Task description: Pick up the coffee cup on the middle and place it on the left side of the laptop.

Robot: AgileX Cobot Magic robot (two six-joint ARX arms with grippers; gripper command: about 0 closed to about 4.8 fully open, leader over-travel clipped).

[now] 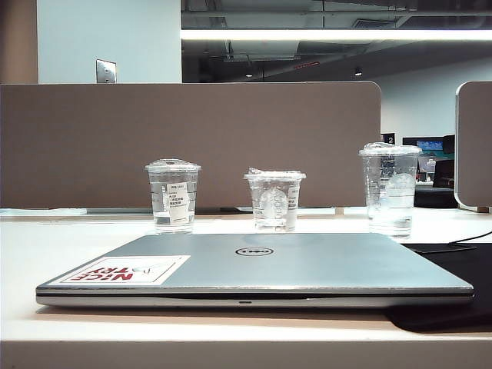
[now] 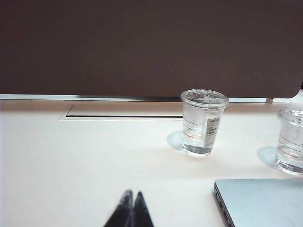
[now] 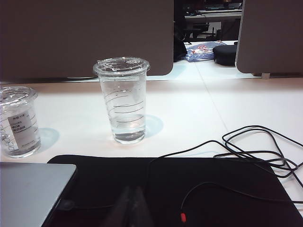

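Three clear plastic cups line the white surface (image 1: 46,254) behind the closed silver laptop (image 1: 307,265); the short, lidded coffee cup (image 1: 274,200) stands middle, untouched. Left end effector (image 2: 132,195) and right end effector (image 3: 133,190), both closed and empty, wait near.

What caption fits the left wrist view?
Shut left gripper hangs over bare table, short of the labelled cup and laptop corner.
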